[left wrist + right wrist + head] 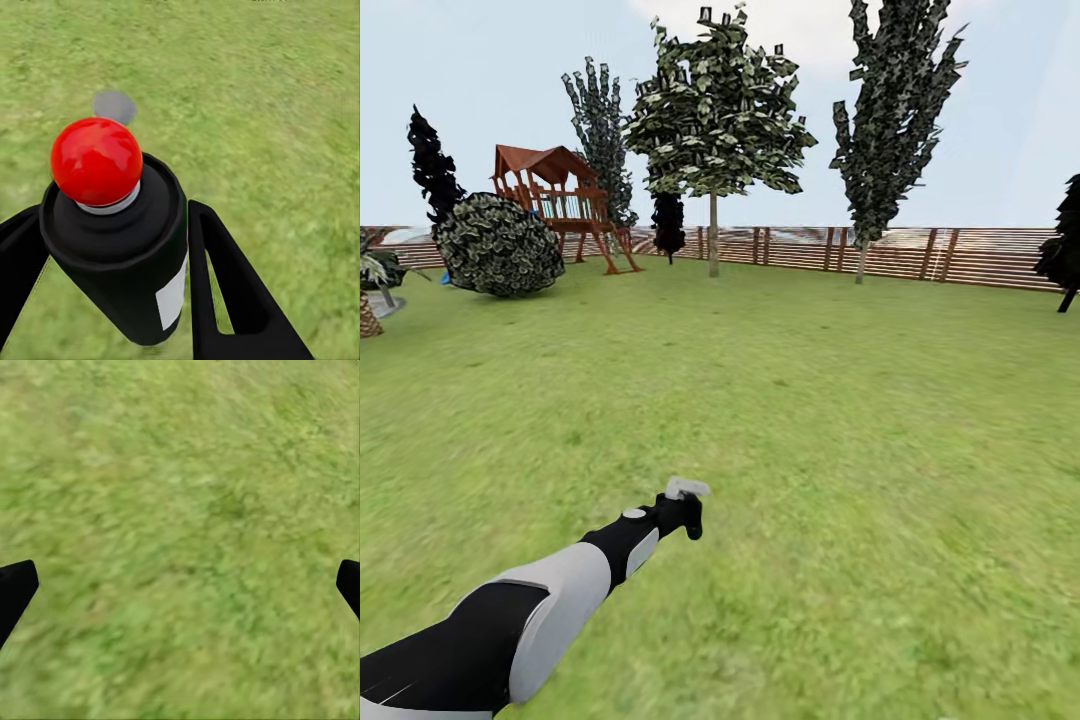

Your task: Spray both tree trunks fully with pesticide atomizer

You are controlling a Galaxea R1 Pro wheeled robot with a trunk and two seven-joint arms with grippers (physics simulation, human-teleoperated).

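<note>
My left gripper (682,517) is stretched out low over the lawn and is shut on the pesticide atomizer (688,489). In the left wrist view the atomizer (124,262) is a black bottle with a white label and a red ball on top, clamped between the two black fingers (225,285). Far ahead by the fence stands a tree (712,110) with a broad leafy crown and a thin pale trunk (713,238). Another leafy tree (895,100) with a pale trunk (860,266) rises to its right. My right gripper (180,585) is open over bare grass.
Open lawn (810,420) stretches to a brown slat fence (920,255). At the back left are a wooden play tower (560,200), a round bush (498,245) and dark conifers (432,165). A small grey disc (114,105) shows behind the red ball at the atomizer's top.
</note>
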